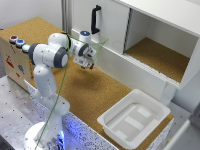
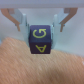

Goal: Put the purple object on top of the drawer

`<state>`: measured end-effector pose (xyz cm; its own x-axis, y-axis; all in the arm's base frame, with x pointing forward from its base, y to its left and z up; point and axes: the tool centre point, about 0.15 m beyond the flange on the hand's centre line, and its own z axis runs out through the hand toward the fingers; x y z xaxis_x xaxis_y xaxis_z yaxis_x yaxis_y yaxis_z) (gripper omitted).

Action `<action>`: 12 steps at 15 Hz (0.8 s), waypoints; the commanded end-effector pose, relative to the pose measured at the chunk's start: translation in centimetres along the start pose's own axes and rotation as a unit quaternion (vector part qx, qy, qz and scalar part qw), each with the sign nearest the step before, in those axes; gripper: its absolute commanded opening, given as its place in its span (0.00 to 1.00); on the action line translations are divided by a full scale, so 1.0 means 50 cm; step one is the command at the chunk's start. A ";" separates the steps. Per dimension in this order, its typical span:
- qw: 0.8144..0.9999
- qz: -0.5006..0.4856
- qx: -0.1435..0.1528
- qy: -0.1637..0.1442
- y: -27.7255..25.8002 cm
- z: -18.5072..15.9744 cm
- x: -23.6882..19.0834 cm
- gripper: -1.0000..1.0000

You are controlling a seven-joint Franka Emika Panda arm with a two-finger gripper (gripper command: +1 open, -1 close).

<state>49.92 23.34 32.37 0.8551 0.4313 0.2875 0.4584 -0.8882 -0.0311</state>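
Observation:
The purple object [image 2: 41,40] is a dark purple cube with yellow letters G and A, held above the cork surface [image 2: 42,67]. In the wrist view my gripper [image 2: 42,25] is closed on the cube, with a finger [image 2: 21,22] on each side. In the exterior view my gripper [image 1: 86,62] hangs over the cork table [image 1: 95,92], just in front of the drawer [image 1: 115,30], a large white cabinet with a black vertical handle [image 1: 95,20] and a cork-floored compartment [image 1: 160,57]. The cube is hidden there.
A shallow white plastic tub [image 1: 134,117] stands on the table at the exterior view's lower right. A wooden box with coloured round buttons [image 1: 15,52] stands at the left edge. The arm's base [image 1: 47,135] is at the bottom left.

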 end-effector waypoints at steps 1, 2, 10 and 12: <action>0.992 -0.128 0.005 0.006 -0.122 -0.147 0.138 0.00; 0.987 -0.159 0.008 0.012 -0.145 -0.169 0.156 0.00; 0.915 -0.401 0.045 -0.015 -0.319 -0.260 0.202 0.00; 0.890 -0.451 0.065 -0.023 -0.362 -0.263 0.200 0.00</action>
<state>47.28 36.74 46.13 0.3150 0.8835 0.3467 0.9116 -0.3834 0.1486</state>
